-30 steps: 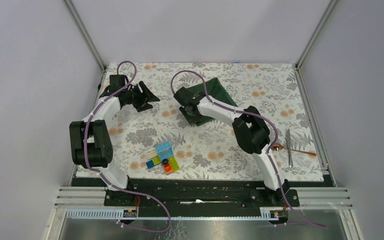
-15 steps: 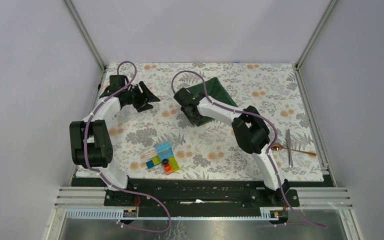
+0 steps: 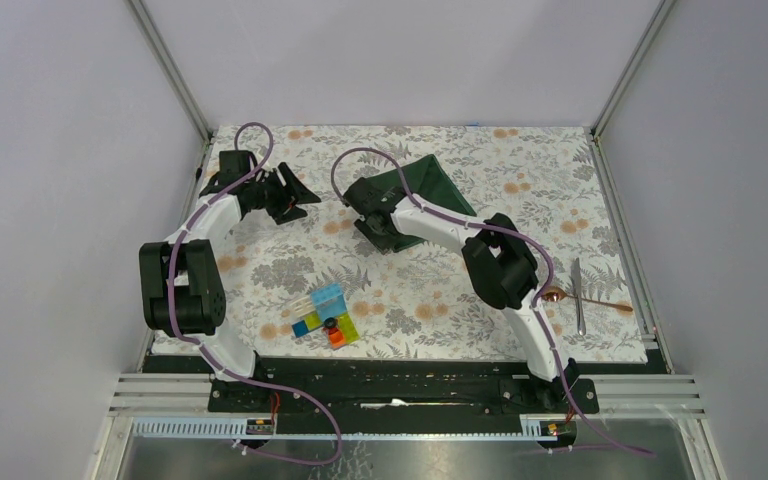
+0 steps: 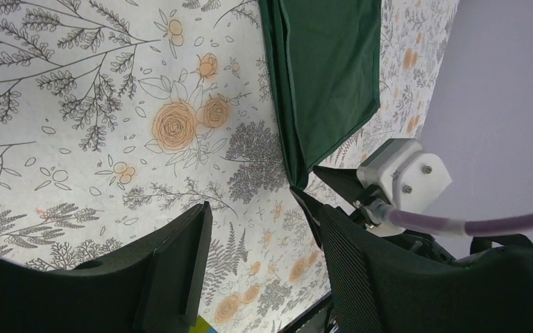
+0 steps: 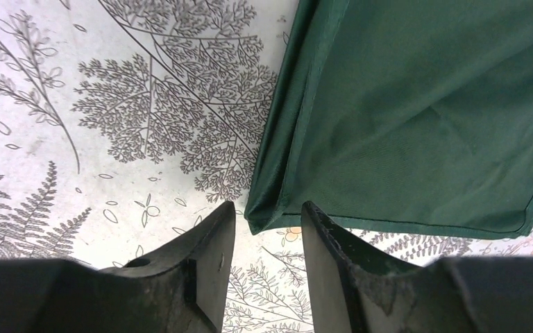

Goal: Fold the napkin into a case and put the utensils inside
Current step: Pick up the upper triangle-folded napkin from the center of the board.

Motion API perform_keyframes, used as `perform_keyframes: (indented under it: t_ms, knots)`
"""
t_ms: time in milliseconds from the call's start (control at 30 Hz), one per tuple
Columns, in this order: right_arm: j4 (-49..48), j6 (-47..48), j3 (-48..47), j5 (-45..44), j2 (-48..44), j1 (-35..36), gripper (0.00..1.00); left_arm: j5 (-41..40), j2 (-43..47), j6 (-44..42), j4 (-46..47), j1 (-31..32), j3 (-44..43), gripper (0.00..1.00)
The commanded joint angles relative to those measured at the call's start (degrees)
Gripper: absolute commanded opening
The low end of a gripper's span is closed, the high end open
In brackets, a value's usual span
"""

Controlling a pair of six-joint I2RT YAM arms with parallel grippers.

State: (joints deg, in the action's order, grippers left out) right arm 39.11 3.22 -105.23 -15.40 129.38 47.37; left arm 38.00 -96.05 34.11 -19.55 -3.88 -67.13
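Observation:
The dark green napkin (image 3: pixel 436 182) lies folded in layers at the back middle of the table. In the right wrist view its near corner (image 5: pixel 267 215) lies on the table just past my fingertips, in line with the gap. My right gripper (image 5: pixel 269 211) is open around that spot and pinches no cloth; from above it (image 3: pixel 377 236) sits at the napkin's near-left corner. My left gripper (image 3: pixel 297 199) hovers open and empty left of the napkin (image 4: pixel 330 69). The copper spoon (image 3: pixel 558 295) and the thin silver utensil (image 3: pixel 579 296) lie at the right edge, far from both grippers.
A cluster of colourful plastic blocks (image 3: pixel 325 315) sits near the front, left of centre. The floral table covering (image 3: pixel 260 270) is bounded by metal frame posts and grey walls. My right arm's elbow (image 3: pixel 502 268) rises between the napkin and the utensils.
My right gripper has turned slightly at the napkin's near corner and its jaws have widened a little. The left arm, the utensils and the blocks have not moved.

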Motion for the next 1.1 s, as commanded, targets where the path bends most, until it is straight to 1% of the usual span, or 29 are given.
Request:
perform_keyframes:
  t_ms: [0, 100, 233, 300, 367, 500, 667, 867, 1067]
  knots:
    - [1.4, 3.48, -4.11, -1.1, 0.23, 0.69, 0.47, 1.46, 0.91, -0.26, 2.23, -0.65, 0.49, 0.63]
    - [2.25, 4.01, -5.28, -0.32, 0.97, 0.7, 0.46, 1.71, 0.95, -0.15, 2.4, -0.7, 0.5, 0.63]
    - [2.58, 4.41, -6.19, 1.53, 1.88, 0.7, 0.31, 1.86, 1.08, -0.13, 2.45, -0.7, 0.53, 0.63]
    - [2.74, 4.42, -6.49, 2.0, 2.44, 0.7, 0.25, 1.9, 1.21, -0.11, 2.43, -0.79, 0.71, 0.63]
    - [2.89, 4.51, -6.5, 2.04, 2.94, 0.62, 0.22, 1.9, 1.17, -0.11, 2.42, -0.79, 0.73, 0.63]
    - [2.85, 4.7, -6.54, 1.2, 3.88, 0.6, 0.24, 2.24, 0.98, -0.12, 2.58, -0.85, 0.83, 0.63]
    - [2.89, 5.01, -6.19, 0.54, 4.21, 0.52, 0.32, 2.23, 0.8, -0.11, 2.64, -0.79, 0.75, 0.63]
    - [2.96, 5.65, -5.33, 1.31, 4.4, -0.34, 0.38, 2.52, 0.49, -0.05, 2.6, -0.79, 0.79, 0.63]
    - [1.33, 5.72, -4.3, 4.55, 1.88, -0.68, 0.39, 2.59, 0.27, 0.0, 2.76, -0.85, 0.72, 0.63]
